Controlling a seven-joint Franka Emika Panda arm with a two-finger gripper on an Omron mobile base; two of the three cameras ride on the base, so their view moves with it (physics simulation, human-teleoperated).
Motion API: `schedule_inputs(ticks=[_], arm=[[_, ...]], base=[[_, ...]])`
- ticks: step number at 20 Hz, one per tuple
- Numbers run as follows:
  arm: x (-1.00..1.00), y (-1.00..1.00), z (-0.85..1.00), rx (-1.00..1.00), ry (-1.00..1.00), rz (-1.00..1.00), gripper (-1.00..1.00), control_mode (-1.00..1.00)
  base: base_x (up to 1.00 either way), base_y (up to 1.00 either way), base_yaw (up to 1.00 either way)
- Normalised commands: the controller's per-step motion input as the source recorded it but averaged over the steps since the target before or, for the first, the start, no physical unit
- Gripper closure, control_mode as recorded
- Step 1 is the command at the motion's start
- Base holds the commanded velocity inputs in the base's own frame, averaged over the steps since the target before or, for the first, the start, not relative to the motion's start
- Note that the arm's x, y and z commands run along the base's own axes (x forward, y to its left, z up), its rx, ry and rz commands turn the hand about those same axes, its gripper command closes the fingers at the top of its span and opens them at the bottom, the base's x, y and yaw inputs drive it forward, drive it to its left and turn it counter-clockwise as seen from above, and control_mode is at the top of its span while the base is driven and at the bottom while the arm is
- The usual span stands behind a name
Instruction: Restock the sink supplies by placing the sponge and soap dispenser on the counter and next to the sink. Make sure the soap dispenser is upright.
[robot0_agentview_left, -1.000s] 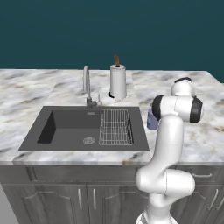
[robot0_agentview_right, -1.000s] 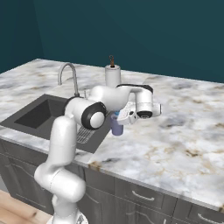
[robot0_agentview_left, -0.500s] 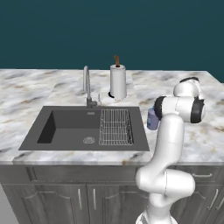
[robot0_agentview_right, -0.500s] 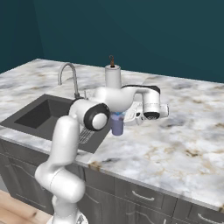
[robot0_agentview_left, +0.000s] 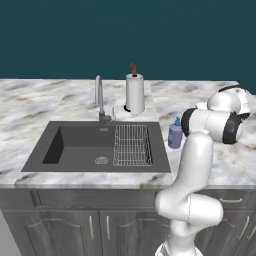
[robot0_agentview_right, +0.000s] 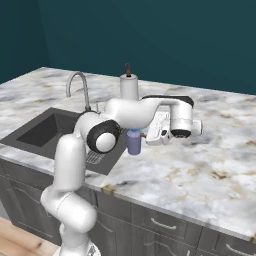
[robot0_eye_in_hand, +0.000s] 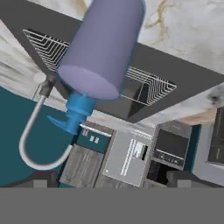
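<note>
- Counter (robot0_agentview_left: 40, 105): veined marble slab that carries everything here; a broad bare stretch lies to the right of the basin.
- Sink (robot0_agentview_left: 75, 145): dark recessed basin with a wire rack (robot0_agentview_left: 132, 145) in its right half and a chrome faucet (robot0_agentview_left: 100, 97) at the back rim.
- Paper towel roll (robot0_agentview_left: 135, 93): upright behind the sink, well apart from the work.
- Soap dispenser (robot0_agentview_right: 134, 141): stands upright on the marble just beside the sink's right rim, pump top up; in the hand view it looms close, bottle body toward the camera.
- Gripper (robot0_agentview_right: 159, 128): held level beside the dispenser on the side away from the sink, jaws spread wide, nothing between them; the bottle stands free.
- Step in hand, judged: release and retreat. Draw the hand straight back along its own axis, without sweeping sideways, so that no finger clips the bottle and topples it.
- Sponge: not located in these views; that half of the restock looks undone.
</note>
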Motion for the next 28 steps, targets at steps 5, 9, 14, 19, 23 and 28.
schedule_inputs(ticks=[5,9,14,19,23,28], arm=[[-0.74,0.07,0.64,-0.2,-0.34,-0.1,-1.0,-1.0],[-0.81,0.25,0.51,-0.3,-0.29,-0.06,-1.0,-1.0],[-0.71,0.45,0.28,-0.34,-0.19,-0.02,-1.0,-1.0],[-0.54,0.71,0.02,-0.4,-0.05,0.0,-1.0,-1.0],[-0.49,0.67,-0.03,-0.42,-0.01,0.0,-1.0,-1.0],[-0.19,0.55,-0.4,-0.38,0.04,0.02,-1.0,-1.0]], base=[[0.0,0.0,0.0],[0.0,0.0,0.0],[0.0,0.0,0.0],[0.0,0.0,0.0],[0.0,0.0,0.0],[0.0,0.0,0.0]])
